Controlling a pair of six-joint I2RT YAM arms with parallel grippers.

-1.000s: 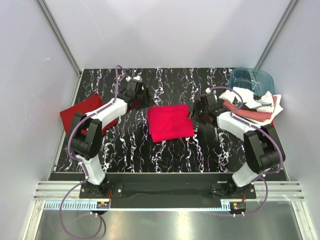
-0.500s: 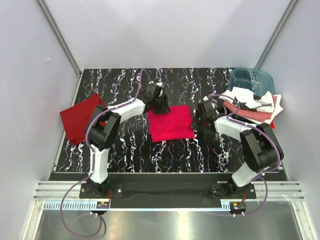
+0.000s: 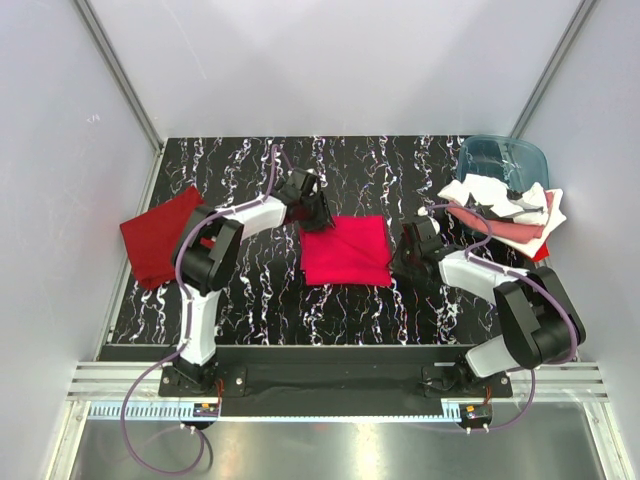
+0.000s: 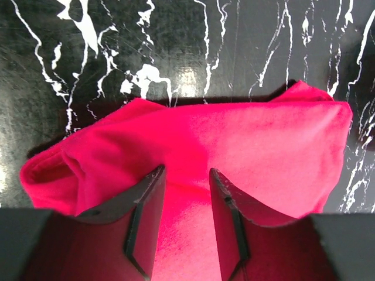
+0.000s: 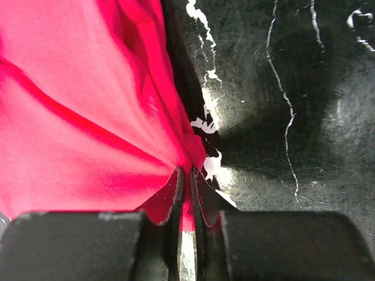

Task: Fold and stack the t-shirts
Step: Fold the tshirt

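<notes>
Crimson t-shirt (image 3: pixel 346 250) lies folded into a rough square, flat on the black marbled table (image 3: pixel 250 300), about mid-table. Right gripper (image 3: pixel 410 255) sits at the shirt's right edge, clenched on it. In the right wrist view the fingers are nearly together with a bit of crimson cloth pinched between them, creases fanning out from the pinch. Left gripper (image 3: pixel 318 213) is at the shirt's far left corner, fingers apart and nothing pinched. The left wrist view shows the shirt under and between both fingers; can't tell if the tips touch it. Darker red t-shirt (image 3: pixel 160 235) lies well left of the crimson one, at the table's left edge, flat. Pile of t-shirts (image 3: pixel 505 212), white, pink and red, is well to the crimson shirt's right. Blue tub (image 3: pixel 503 160) is just behind that pile, with the pile overlapping its near rim.
</notes>
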